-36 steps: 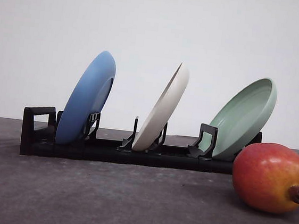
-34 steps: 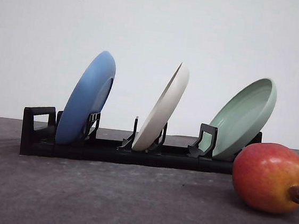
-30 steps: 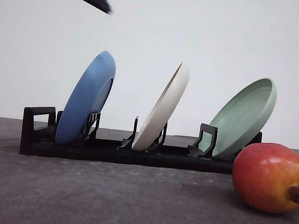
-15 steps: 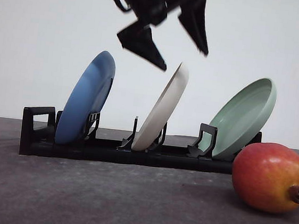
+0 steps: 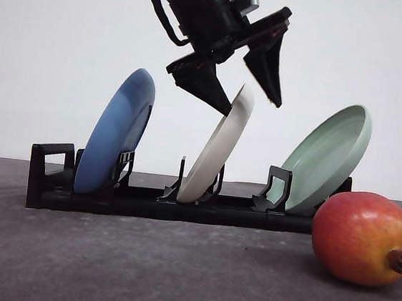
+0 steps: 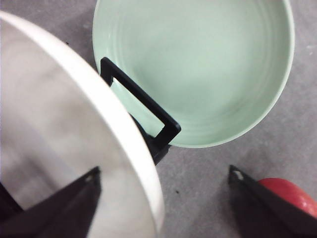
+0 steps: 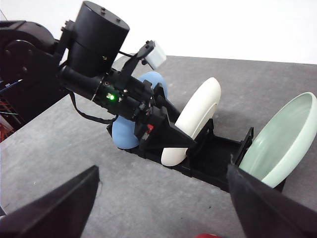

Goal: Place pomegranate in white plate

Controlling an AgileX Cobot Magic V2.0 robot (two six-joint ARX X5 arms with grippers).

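Front view places the left gripper (image 5: 253, 102) above the rack with its jaws spread wide, holding nothing; one black finger (image 5: 202, 86) sits on the left side of the white plate's top rim and the other finger hangs on the right side, so the rim lies between them, though contact cannot be confirmed. The white plate (image 5: 219, 147) stands tilted in the middle slot of the black dish rack (image 5: 145, 201). A blue plate (image 5: 116, 133) leans in the left slot and a pale green plate (image 5: 326, 158) leans in the right slot. The pomegranate (image 5: 363, 238) rests on the grey table (image 5: 138, 266), at the near right, just beside the right end of the rack, crown nub pointing right. Left wrist view shows the white plate's rim (image 6: 124, 129) passing between the finger tips, the pale green plate (image 6: 198, 64) beyond it, and part of the pomegranate (image 6: 287, 191) behind one finger. Right wrist view shows the right gripper (image 7: 163, 198) with jaws wide apart and empty, facing the rack from well clear of it, with the left arm (image 7: 99, 64) reaching over the white plate (image 7: 195, 119).
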